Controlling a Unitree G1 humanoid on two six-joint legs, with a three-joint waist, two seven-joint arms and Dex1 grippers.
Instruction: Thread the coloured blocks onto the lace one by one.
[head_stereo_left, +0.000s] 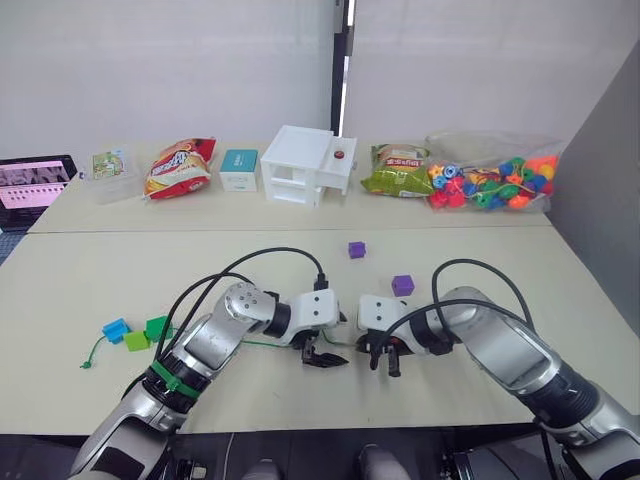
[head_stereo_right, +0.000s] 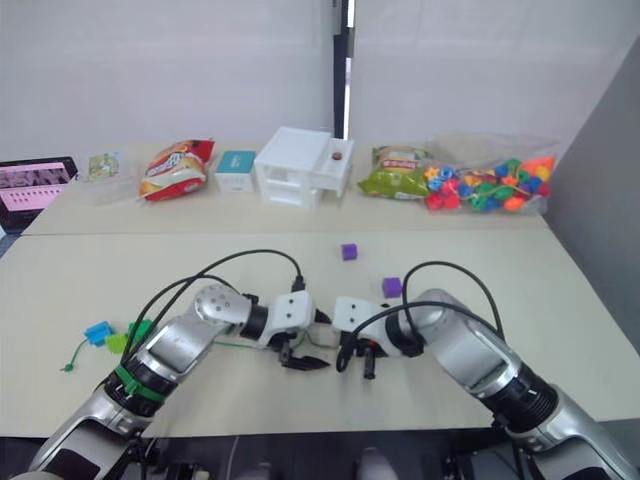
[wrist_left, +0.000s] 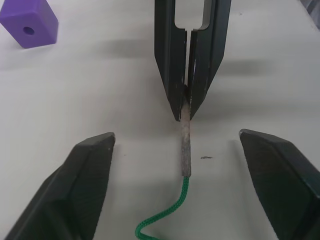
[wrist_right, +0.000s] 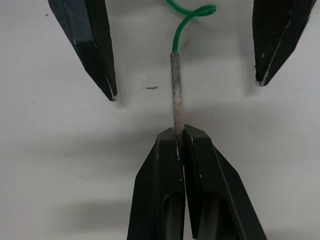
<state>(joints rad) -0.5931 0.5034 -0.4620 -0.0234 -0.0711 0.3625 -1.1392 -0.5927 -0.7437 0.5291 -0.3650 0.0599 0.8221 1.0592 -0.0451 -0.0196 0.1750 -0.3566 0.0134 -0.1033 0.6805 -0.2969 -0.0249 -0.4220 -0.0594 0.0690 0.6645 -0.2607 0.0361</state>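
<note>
Lace tip pinched, no purple block threaded yet

The right gripper (wrist_right: 181, 137) was clenched on the stiff pale tip of the thin green cord lace (wrist_left: 185, 145), low on the pale tabletop (head_stereo_left: 80, 280); the left gripper (wrist_left: 177, 152) stood released, its fingers straddling the tip. Three small cube blocks, blue (head_stereo_left: 115, 329), light green (head_stereo_left: 137, 340) and dark green (head_stereo_left: 157, 327), lay clustered at nine o'clock by the lace's knotted end. Two purple cube blocks (head_stereo_left: 403, 285) lay at one o'clock of the grippers. Five blocks, one lace. Next, I judged, the right gripper must fetch a purple block and align its hole with the tip.
</note>
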